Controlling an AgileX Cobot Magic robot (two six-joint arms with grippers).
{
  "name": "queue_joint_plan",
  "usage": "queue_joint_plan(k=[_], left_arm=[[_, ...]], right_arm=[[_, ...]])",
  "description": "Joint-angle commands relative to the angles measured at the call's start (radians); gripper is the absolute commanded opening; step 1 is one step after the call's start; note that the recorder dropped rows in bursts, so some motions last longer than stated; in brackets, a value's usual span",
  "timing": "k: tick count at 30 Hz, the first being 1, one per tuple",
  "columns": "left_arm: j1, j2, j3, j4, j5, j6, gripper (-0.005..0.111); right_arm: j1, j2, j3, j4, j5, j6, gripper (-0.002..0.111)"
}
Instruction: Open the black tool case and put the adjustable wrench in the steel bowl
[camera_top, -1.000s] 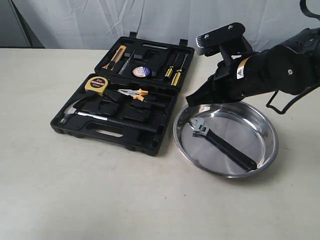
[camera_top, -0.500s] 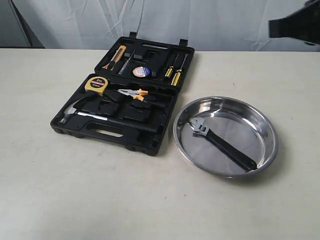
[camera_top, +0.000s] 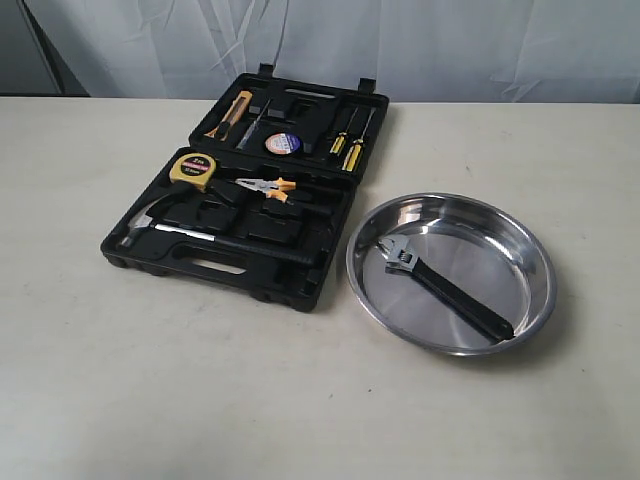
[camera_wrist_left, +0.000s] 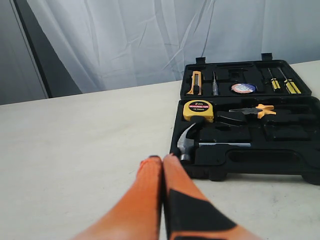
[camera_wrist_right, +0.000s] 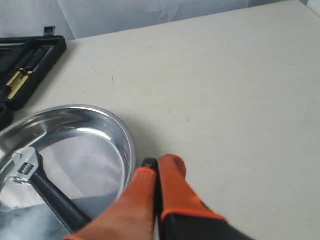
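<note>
adjustable wrench (camera_top: 447, 288) silver-headed, black-handled, in steel bowl (camera_top: 495, 245) | left end effector (camera_wrist_left: 161, 159) closed | right end effector (camera_wrist_right: 156, 164) closed

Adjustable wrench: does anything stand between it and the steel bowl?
Nothing visible does. The adjustable wrench already lies flat inside the steel bowl, which sits beside the open black tool case.

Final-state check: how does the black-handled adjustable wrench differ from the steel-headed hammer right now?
The small adjustable wrench with a silver jaw head and black handle lies loose in the shiny round steel bowl. The steel-headed claw hammer sits in its recess in the open black plastic tool case. The hammer looks longer than the wrench. The hammer's head is a curved claw and the wrench's is a jaw. Both have metal heads and black handles.
</note>
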Motion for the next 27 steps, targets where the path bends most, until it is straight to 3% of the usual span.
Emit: queue_joint_plan(k=[1,9,16,27], left_arm=[[-0.001,0.004,-0.002,0.004,0.002,-0.001,0.0],[-0.001,0.004,-0.002,0.004,0.002,-0.001,0.0],[-0.001,0.004,-0.002,0.004,0.002,-0.001,0.0],[-0.001,0.004,-0.002,0.004,0.002,-0.001,0.0]], right_arm=[[-0.005,-0.023,0.095,-0.011,-0.129,0.001,0.0],[-0.005,-0.044,0.122,-0.049,-0.141,0.001,0.0],[-0.028,-0.256,0.186,-0.058,-0.163,-0.004,0.0],[-0.028,-0.49,0.186,-0.083,0.083,-0.013,0.0]])
